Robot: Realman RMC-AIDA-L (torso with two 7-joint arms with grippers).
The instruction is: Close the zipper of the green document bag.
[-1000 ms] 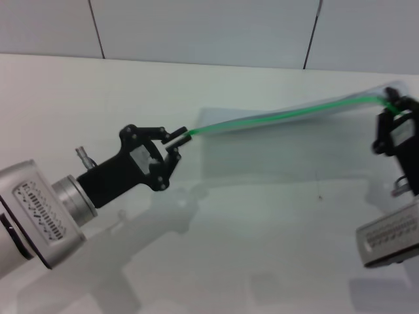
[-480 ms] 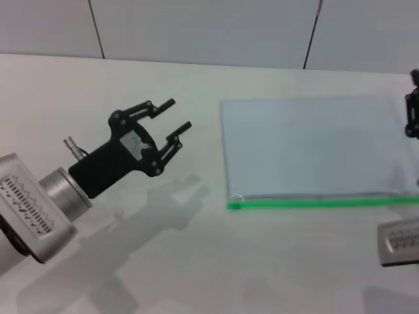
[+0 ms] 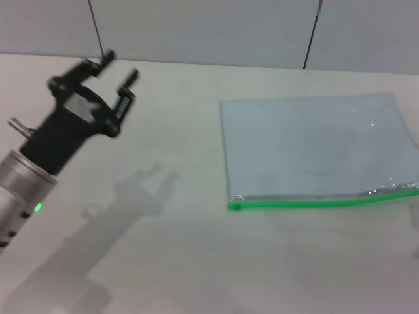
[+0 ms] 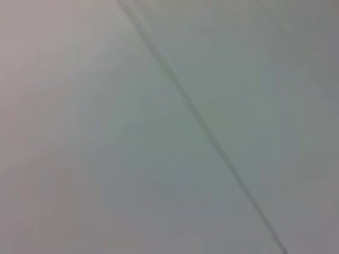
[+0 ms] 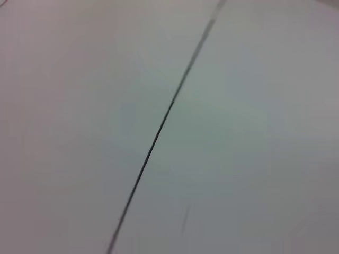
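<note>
The green document bag (image 3: pixel 314 147), a flat pale blue-grey pouch, lies on the white table at the right of the head view. Its zipper (image 3: pixel 314 202) is the bright green strip along the near long edge, running from its left end off the right side. I cannot make out the slider. My left gripper (image 3: pixel 118 69) is open and empty, raised at the far left, well away from the bag. The right gripper is out of view. Both wrist views show only a pale surface with a dark seam.
A white table (image 3: pixel 163 261) spreads in front of the bag and between it and the left arm. A panelled wall (image 3: pixel 209 29) with dark seams rises behind the table's far edge.
The bag, held stretched above the table a second ago, now lies flat. My left gripper let go, opened and withdrew up and to the left. The right gripper left the view.
</note>
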